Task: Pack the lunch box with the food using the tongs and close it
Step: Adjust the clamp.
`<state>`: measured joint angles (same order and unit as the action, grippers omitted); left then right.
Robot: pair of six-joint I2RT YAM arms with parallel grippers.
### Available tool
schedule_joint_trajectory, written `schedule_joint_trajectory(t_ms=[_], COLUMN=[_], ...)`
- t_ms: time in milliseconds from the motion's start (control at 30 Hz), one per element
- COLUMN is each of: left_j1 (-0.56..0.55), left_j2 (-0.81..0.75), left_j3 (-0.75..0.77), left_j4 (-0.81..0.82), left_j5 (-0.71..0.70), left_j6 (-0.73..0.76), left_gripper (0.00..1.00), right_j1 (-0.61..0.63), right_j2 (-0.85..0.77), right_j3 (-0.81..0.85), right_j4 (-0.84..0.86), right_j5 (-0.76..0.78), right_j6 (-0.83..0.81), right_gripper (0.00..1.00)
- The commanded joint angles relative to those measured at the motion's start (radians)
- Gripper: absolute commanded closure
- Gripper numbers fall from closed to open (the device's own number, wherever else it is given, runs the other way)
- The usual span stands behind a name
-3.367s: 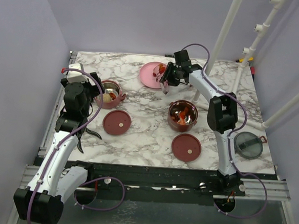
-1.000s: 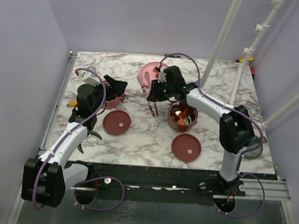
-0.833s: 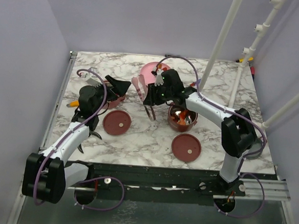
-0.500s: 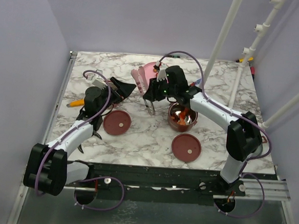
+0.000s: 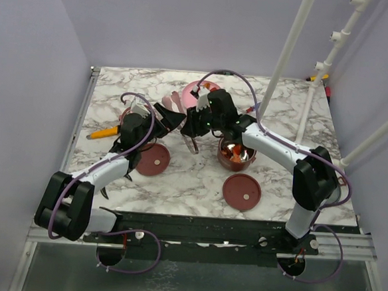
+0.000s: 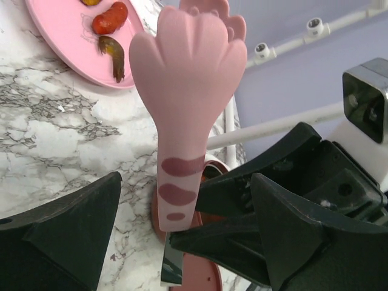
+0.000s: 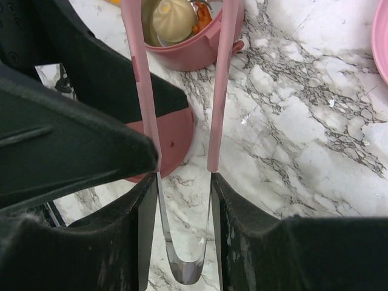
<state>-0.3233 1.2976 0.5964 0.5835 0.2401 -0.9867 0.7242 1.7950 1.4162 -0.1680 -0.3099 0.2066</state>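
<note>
One tongs, tips pointing far-left, right pincer clamping it, left pincer apart

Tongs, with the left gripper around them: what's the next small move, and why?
Probably close the left gripper on the tongs: its open jaws straddle their paw-shaped end, while the right gripper grips the joined end.
</note>
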Motion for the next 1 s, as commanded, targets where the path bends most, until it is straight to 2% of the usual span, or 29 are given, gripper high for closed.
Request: schedule_joint_trajectory(t_ms=[0,167,267,400,733,967], left_j1=[-0.011,-0.012,-0.012,-0.011,-0.011,-0.011], left_j2=[0.012,-0.009,0.004,0.021,0.068,0.094], left_j3=[0.025,0.000,0.006,0.002,-0.002,-0.013], left_j4=[0.041,0.042,0.044,0.049,0.074,0.154], left_j5=[-0.079,-0.144,-0.136,-0.137,-0.117,-0.075], left_j6=[-0.012,-0.029,-0.040,-0.067,-0.130,-0.225], left_gripper=[0.13,0.18,0.23,0.34,0.48,0.70], right_j1=[0.021,0.040,0.054,0.069,0.094,0.098], right_j2=[-0.039,-0.051,-0.058,-0.066,-0.096,-0.107], right_j3=[0.016,0.010,0.010,0.014,0.013,-0.034], right_j4=[-0.014,-0.028,-0.035,-0.050,-0.095,-0.074], right_j5=[0.041,0.071,0.081,0.109,0.155,0.178], right_j6=[-0.037,-0.059,-0.079,-0.093,-0.111,-0.100], right_gripper=[0.60,0.60,0.60,0.61,0.60,0.60])
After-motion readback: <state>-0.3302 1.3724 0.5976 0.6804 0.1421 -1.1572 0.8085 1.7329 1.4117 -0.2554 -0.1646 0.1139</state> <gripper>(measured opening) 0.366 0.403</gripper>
